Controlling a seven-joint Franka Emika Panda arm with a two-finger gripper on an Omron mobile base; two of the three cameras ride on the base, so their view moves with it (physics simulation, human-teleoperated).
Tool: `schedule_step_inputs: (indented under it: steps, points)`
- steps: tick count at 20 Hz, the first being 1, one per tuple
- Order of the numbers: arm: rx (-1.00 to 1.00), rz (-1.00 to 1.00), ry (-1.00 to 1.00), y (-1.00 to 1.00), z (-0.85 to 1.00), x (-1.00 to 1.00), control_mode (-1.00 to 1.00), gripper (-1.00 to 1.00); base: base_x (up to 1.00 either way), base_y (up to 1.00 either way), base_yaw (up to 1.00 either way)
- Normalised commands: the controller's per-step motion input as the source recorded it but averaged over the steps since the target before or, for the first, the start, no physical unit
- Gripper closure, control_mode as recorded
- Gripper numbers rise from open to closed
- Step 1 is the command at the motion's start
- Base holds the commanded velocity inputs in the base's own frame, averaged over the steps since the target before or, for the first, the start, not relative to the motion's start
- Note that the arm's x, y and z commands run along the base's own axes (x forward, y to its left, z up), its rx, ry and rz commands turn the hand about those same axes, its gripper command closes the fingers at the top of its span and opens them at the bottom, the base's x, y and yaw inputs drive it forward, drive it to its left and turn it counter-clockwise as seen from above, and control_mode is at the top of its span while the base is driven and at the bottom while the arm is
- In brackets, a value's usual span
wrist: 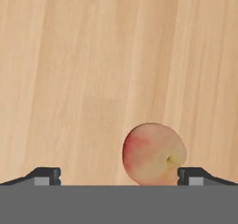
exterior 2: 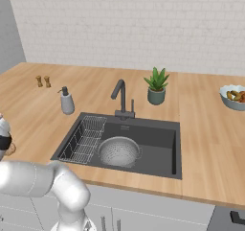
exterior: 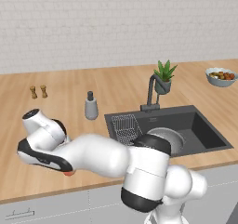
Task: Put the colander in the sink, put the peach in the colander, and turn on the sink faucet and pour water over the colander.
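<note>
Peach [wrist: 153, 154] in hand view: bottom cut off by the frame's lower band, right side partly behind a fingertip [wrist: 191, 176]. In left base view just a red-orange sliver [exterior: 69, 173] peeks under the arm, probably the same fruit. Colander [exterior: 168, 137] half hidden behind the arm's dark joint there; sink [exterior: 204, 130] front-left corner covered too. Fruit bowl [exterior 2: 233, 97] clipped by the right edge in right base view, contents too small to identify. Two small shakers [exterior: 38, 91] too tiny to tell apart.
</note>
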Motion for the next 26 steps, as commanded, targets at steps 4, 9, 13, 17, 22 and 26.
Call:
schedule_step_inputs:
  steps: [4,9,13,17,22,26]
  points:
    - [-0.03,0.00,0.00,-0.33,-0.12,0.00,-1.00,-1.00,0.00,0.00,0.00]
    - [0.00,0.00,0.00,-0.23,-0.16,0.00,-1.00,-1.00,0.00,0.00,0.00]
    - [0.00,0.00,0.00,-0.17,-0.22,-0.04,-1.00,-1.00,0.00,0.00,0.00]
    - [0.00,0.00,0.00,-0.21,-0.24,-0.04,-1.00,-1.00,0.00,0.00,0.00]
    - [0.02,0.00,0.00,-0.04,-0.29,0.00,-1.00,-1.00,0.00,0.00,0.00]
    - [0.08,0.00,0.00,0.00,-0.33,0.00,-1.00,-1.00,0.00,0.00,0.00]
